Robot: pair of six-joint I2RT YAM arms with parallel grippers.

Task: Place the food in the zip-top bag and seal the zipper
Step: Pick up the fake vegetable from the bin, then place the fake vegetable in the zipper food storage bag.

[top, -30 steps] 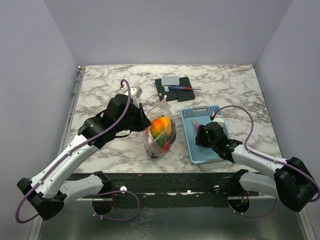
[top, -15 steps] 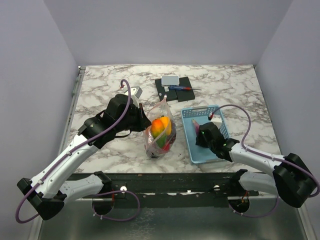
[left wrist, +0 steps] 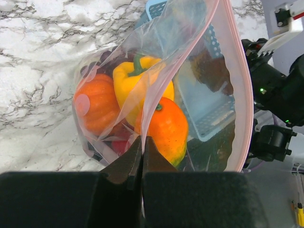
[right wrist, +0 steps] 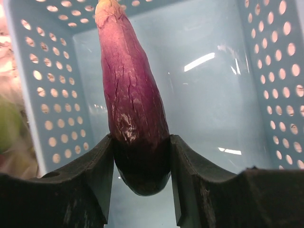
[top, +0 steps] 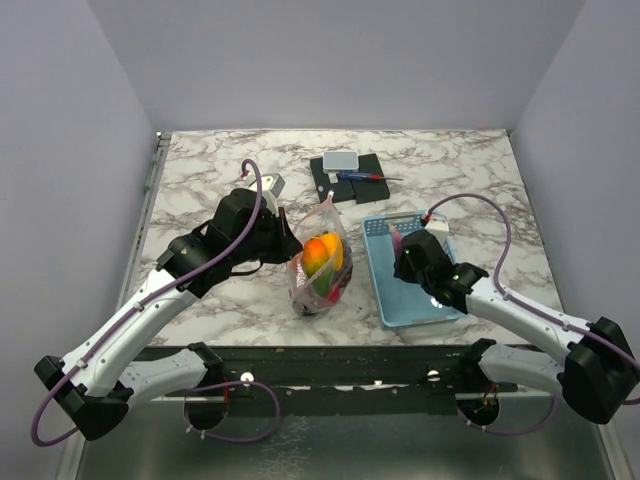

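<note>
Gripping one purple eggplant (right wrist: 135,95) between my right fingers (right wrist: 141,156), which press against both sides of its dark, rounded end. Its long axis runs straight away from those fingers, with the paler stalk end farthest off and leaning a little to their left. It sits inside the single light-blue basket (right wrist: 52,95), whose perforated walls stand to the left, to the right and beyond the fingertips.

My left fingers (left wrist: 142,147) are clamped tight on a fold of the one zip-top bag (left wrist: 213,95), pinching its clear film. The bag spreads away from those fingers over the marble bench (left wrist: 33,57). Its mouth gapes to their right, and the pink zipper (left wrist: 241,66) curves along that edge, unsealed.

Just ahead of the left fingertips, inside the bag, I count one yellow pepper (left wrist: 142,78) and two orange pieces (left wrist: 164,128). There are also dark and red bits, too hidden to count.

Since a second ago, my right fingers have narrowed onto the eggplant and that wrist has risen a little, lifting it. The bag, its contents and my left arm look unchanged.
</note>
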